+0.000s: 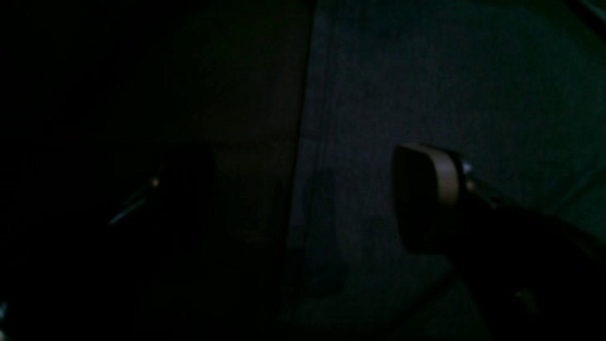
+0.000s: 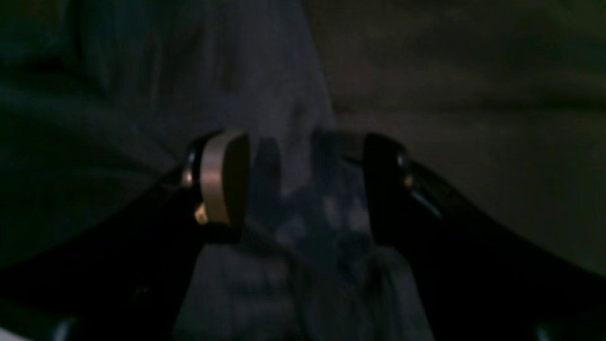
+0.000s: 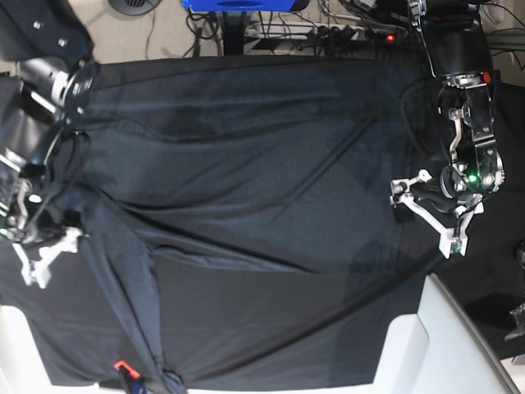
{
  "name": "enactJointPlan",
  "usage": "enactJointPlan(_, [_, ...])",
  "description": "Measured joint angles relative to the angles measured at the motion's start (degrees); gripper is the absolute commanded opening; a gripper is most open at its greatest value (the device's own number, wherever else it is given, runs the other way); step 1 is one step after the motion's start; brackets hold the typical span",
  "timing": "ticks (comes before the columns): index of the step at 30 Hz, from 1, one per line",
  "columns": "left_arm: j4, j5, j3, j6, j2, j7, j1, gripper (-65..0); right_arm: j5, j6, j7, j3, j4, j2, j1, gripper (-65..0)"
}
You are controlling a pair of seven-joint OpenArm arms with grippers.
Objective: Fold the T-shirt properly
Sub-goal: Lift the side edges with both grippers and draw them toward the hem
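Observation:
The dark slate-grey T-shirt (image 3: 246, 164) lies spread across most of the table, with a raised fold (image 3: 135, 279) running down its left part. My right gripper (image 3: 45, 250) is at the shirt's left edge. In the right wrist view my right gripper (image 2: 303, 182) is open, and a bunched ridge of the T-shirt (image 2: 293, 142) lies loose between its fingers (image 2: 225, 177). My left gripper (image 3: 424, 220) hovers at the shirt's right side, open. The left wrist view is very dark. It shows one pale pad (image 1: 426, 189) over the T-shirt (image 1: 402, 85), whose straight edge meets the darker table cloth (image 1: 246, 118).
A black cloth (image 3: 459, 107) covers the table under the shirt. White panels stand at the bottom right (image 3: 447, 345) and bottom left (image 3: 12, 345). A small red-orange item (image 3: 121, 365) sits at the bottom edge. Cables and a blue object (image 3: 238, 4) lie beyond the far edge.

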Motion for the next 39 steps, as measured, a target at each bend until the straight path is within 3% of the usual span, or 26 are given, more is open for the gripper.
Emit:
enactJointPlan(6, [0.0, 0.0, -0.1, 0.1, -1.6, 0.0, 0.7, -8.7, -0.2, -0.2, 7.4, 0.0, -13.6, 2.3, 2.0, -29.0])
enactJointPlan(10, [0.1, -0.2, 0.0, 0.0, -2.0, -0.4, 1.6, -8.7, -0.3, -0.6, 9.8, 0.0, -14.9, 3.6, 2.5, -29.0])
enactJointPlan(20, [0.1, -0.4, 0.0, 0.0, -2.0, 0.0, 1.6, -8.7, -0.3, -0.6, 9.9, 0.2, -15.0, 5.6, 3.4, -29.0])
enactJointPlan(34, [0.1, -0.4, 0.0, 0.0, -2.0, -0.2, 1.6, -8.7, -0.3, -0.5, 9.8, 0.2, -16.0, 5.0, 2.2, -29.1])
enactJointPlan(39, [0.1, -0.4, 0.0, 0.0, -2.0, -0.2, 1.6, -8.7, 0.6, -0.4, 16.9, 0.3, -22.6, 5.8, 2.8, -29.3])
